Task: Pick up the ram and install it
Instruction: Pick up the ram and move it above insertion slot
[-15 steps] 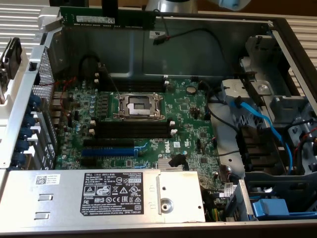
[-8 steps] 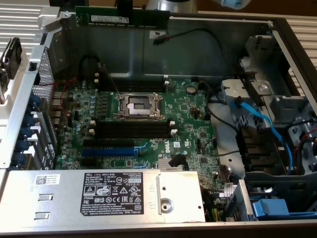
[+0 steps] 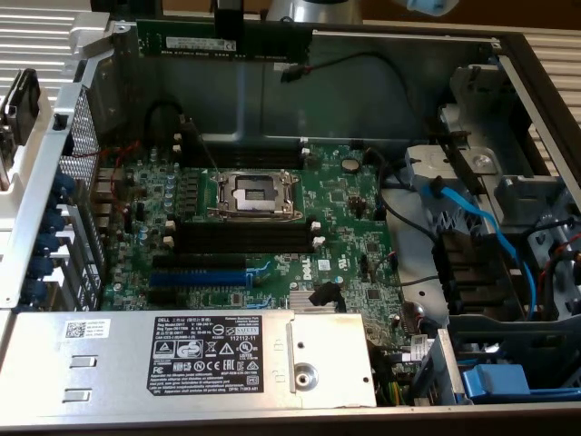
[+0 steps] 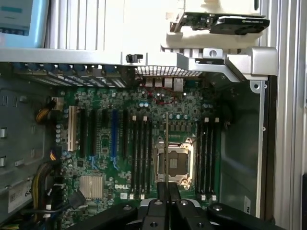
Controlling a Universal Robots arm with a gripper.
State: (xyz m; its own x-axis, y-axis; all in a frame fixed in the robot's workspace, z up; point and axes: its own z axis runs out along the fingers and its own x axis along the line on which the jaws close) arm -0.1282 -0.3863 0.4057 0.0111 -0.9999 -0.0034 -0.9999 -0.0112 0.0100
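Observation:
The ram (image 3: 222, 42) is a long dark green stick with a white label strip. It hangs level above the far wall of the open computer case, high over the motherboard (image 3: 354, 204). My gripper (image 3: 227, 18) is shut on its upper edge. In the wrist view the ram (image 4: 166, 148) shows edge-on as a thin line running out from my gripper (image 4: 166, 188), over the CPU socket (image 4: 173, 160). Black memory slots (image 4: 141, 153) lie on one side of the socket and more slots (image 4: 207, 153) on the other. In the exterior view the slots (image 3: 241, 238) lie above and below the socket (image 3: 254, 193).
A blue expansion slot (image 3: 198, 277) sits near the slots. A grey power supply (image 3: 182, 354) covers the near side of the case. A drive cage with blue cables (image 3: 481, 218) fills the exterior view's right. Metal case walls (image 3: 54, 182) ring the board.

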